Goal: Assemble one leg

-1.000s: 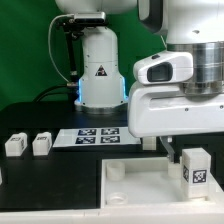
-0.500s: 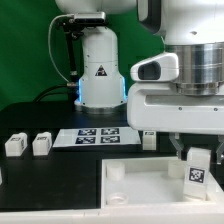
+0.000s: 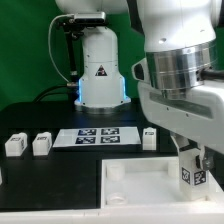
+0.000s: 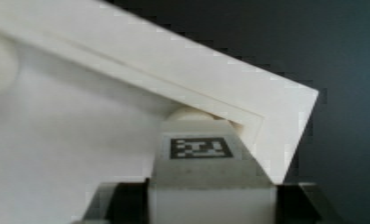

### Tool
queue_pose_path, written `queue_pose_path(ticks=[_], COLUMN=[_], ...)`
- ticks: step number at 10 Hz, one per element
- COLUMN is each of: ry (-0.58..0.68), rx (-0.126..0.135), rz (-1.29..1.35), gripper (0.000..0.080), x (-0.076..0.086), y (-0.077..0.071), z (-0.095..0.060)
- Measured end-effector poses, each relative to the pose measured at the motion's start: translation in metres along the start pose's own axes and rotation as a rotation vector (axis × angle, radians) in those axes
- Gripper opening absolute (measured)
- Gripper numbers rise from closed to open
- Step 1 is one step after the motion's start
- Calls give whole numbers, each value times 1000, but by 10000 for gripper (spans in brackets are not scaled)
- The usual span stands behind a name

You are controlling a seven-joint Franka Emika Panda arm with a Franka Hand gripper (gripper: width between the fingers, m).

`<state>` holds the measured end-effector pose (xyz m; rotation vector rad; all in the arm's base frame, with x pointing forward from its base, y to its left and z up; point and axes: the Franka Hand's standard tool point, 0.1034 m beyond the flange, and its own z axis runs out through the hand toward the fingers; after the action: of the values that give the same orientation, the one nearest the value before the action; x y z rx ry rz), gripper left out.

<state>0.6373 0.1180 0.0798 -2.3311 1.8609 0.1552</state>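
My gripper is shut on a leg, a small white peg with a black-and-white marker on its face. It holds the leg upright over the corner of the large white panel at the exterior view's right, slightly tilted. In the wrist view the leg sits between the dark fingertips, and the panel with its corner edge lies right beyond it. I cannot tell whether the leg touches the panel.
Two more white legs lie at the exterior view's left on the black table, and another lies near the marker board. The robot base rises behind it.
The wrist has rotated and tilted, and the held leg has shifted slightly left and turned with it over the panel corner.
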Motion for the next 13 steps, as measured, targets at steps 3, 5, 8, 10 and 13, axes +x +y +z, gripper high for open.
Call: queue_pose_path(ticks=[3,5,8,10,13], ry=[-15,-5,17,20,65], rx=[5,14,1,-3,-61], rz=[142,-74,-596,-815,-1373], gripper=[297,411,643,648,649], x=[-2,-3,-2,0,7], y=[-1,1,3,3,-1], z=[1,4,5,5,2])
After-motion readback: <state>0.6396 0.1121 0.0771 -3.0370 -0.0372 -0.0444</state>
